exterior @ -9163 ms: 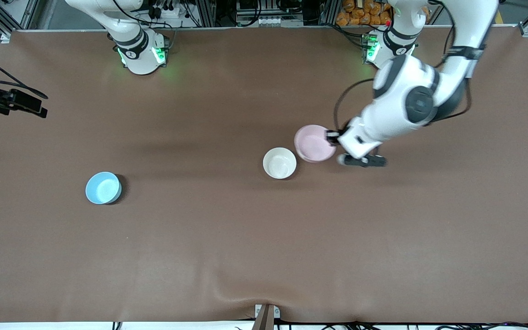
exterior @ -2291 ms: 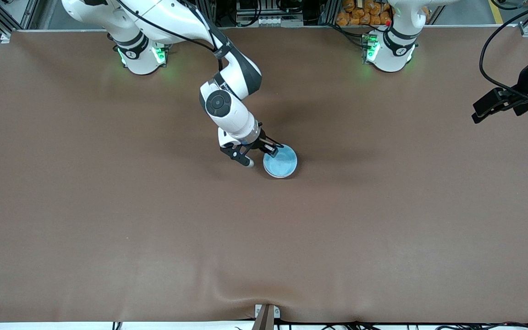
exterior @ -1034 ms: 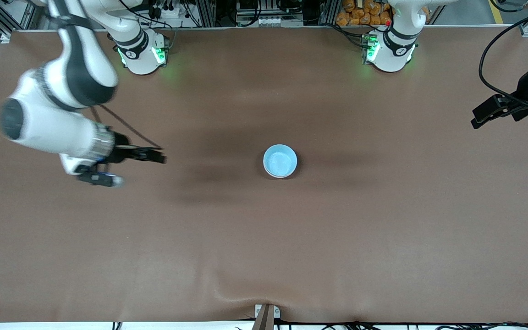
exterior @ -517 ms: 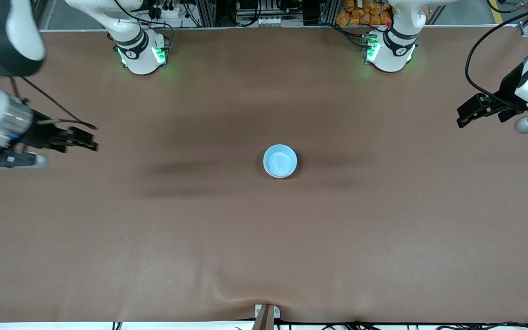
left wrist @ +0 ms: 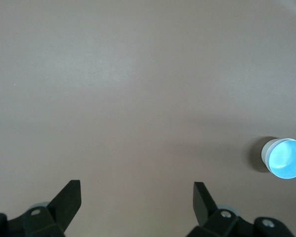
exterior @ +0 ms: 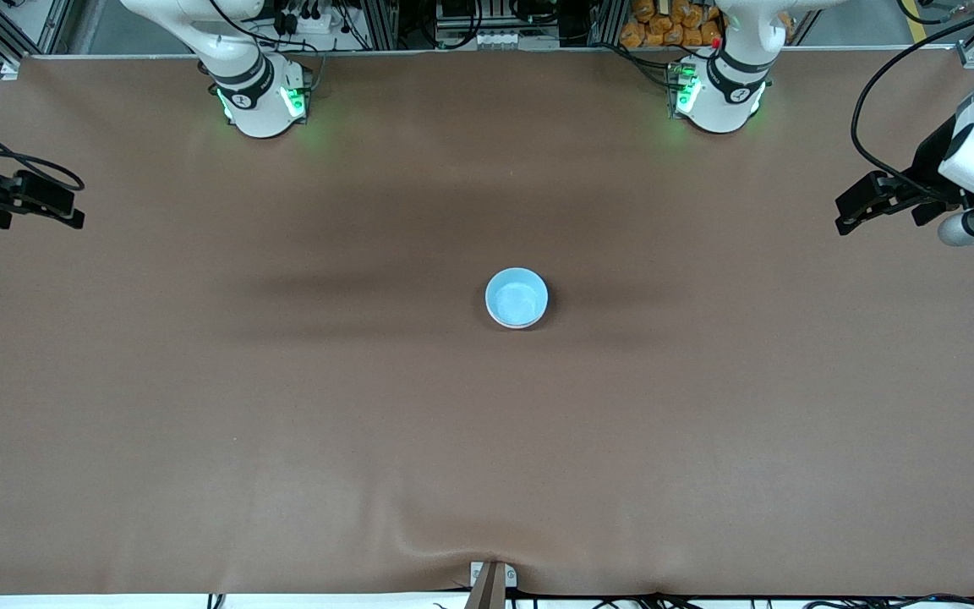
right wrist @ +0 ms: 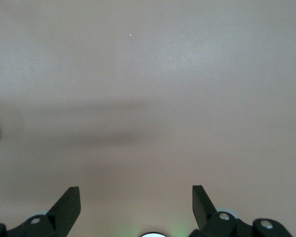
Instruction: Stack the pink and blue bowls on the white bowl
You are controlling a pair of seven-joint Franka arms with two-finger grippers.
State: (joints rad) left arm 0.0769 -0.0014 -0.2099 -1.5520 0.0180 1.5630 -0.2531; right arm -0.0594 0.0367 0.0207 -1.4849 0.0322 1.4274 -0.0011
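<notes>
The blue bowl (exterior: 517, 297) sits mouth up in the middle of the table, topmost in a stack. In the left wrist view the blue bowl (left wrist: 286, 159) shows a pale whitish wall under its rim, the white bowl (left wrist: 264, 152). The pink bowl is hidden. My left gripper (exterior: 855, 203) hangs open over the left arm's end of the table, far from the stack, with nothing between its fingers (left wrist: 137, 190). My right gripper (exterior: 68, 207) hangs open and empty over the right arm's end (right wrist: 136, 195).
The brown table cover (exterior: 487, 440) has a small ridge at its near edge (exterior: 453, 550). Both arm bases (exterior: 259, 97) (exterior: 715, 93) stand along the farthest edge, lit green. A pale bracket (exterior: 489, 584) sticks up at the near edge.
The right arm has swung away from the middle out to its own end of the table. The left gripper has drifted slightly inward. The blue bowl has stayed in place on the stack.
</notes>
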